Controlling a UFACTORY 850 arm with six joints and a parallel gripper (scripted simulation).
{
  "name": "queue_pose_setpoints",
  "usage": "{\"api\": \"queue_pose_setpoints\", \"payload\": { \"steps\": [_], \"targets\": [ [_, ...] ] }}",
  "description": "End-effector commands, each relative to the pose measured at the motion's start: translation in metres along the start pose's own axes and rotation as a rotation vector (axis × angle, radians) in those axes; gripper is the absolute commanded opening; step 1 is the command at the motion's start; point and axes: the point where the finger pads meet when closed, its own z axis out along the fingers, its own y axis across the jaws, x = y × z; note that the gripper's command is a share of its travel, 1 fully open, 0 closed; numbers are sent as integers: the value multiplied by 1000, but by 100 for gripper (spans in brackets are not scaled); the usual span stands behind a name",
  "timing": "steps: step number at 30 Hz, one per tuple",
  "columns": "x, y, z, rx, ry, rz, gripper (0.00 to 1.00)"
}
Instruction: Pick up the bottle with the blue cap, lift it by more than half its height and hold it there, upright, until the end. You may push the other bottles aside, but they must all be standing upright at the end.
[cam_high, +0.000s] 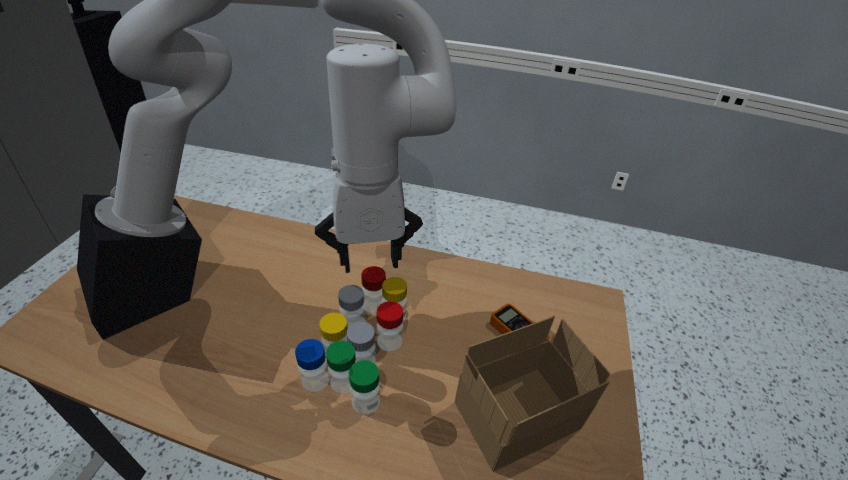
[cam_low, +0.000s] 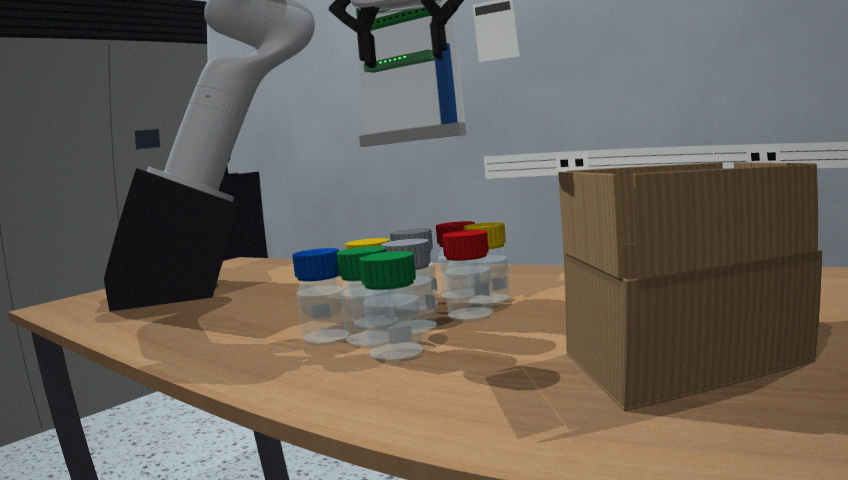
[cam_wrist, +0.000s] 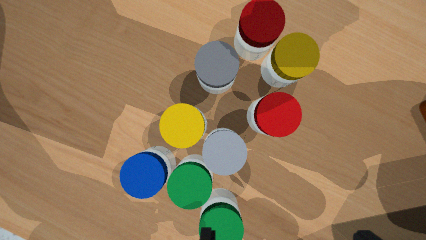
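The clear bottle with the blue cap (cam_high: 310, 354) stands upright at the near left edge of a tight cluster of bottles; it also shows in the exterior view (cam_low: 315, 264) and the wrist view (cam_wrist: 143, 175). A green-capped bottle (cam_high: 340, 355) touches its right side and a yellow-capped one (cam_high: 333, 326) stands just behind it. My gripper (cam_high: 368, 256) is open and empty. It hangs well above the near part of the cluster, around the nearer grey and green caps, not far sideways from the blue cap. Its fingers show at the top of the exterior view (cam_low: 402, 41).
The cluster also holds grey (cam_high: 351, 295), grey (cam_high: 361, 335), red (cam_high: 389, 315), olive-yellow (cam_high: 394, 289) and green (cam_high: 364, 375) capped bottles, all upright. An open cardboard box (cam_high: 529, 389) stands to the right, with an orange meter (cam_high: 510, 318) behind it. The arm's black base (cam_high: 138, 267) is at the left.
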Motion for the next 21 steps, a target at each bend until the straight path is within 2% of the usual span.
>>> {"api": "queue_pose_setpoints", "payload": {
  "steps": [1,21],
  "targets": [
    [-2,-7,2,-1,-1,67,79],
    [-8,-46,18,-1,2,410,79]
  ]
}}
